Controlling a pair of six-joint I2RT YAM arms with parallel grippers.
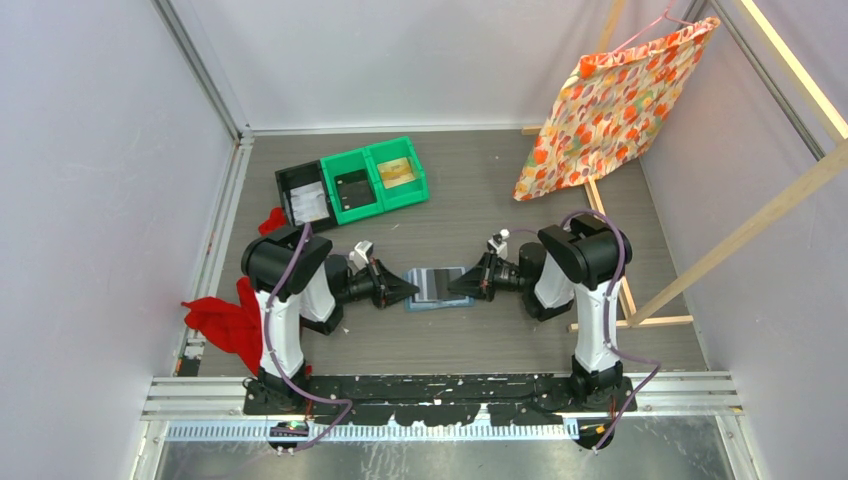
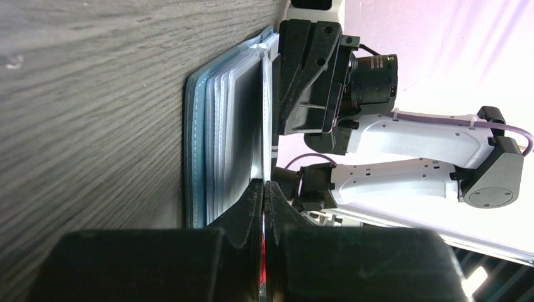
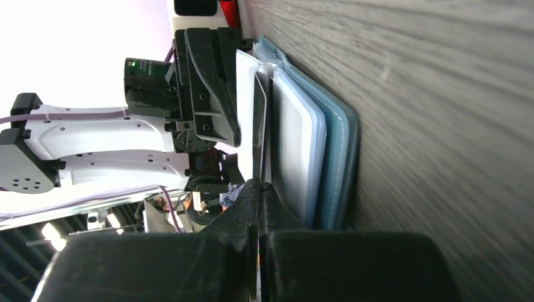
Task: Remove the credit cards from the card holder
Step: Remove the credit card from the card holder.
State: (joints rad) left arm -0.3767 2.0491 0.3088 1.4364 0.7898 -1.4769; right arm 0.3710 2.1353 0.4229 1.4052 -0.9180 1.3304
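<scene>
Still, cards [image 2: 242, 135] inside card holder [image 1: 438, 287]

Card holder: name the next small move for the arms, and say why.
Probably the right gripper should draw slowly back toward its own side while the left gripper holds on. Both look shut on opposite edges of the open blue card holder lying on the table, and no card looks free yet.
</scene>
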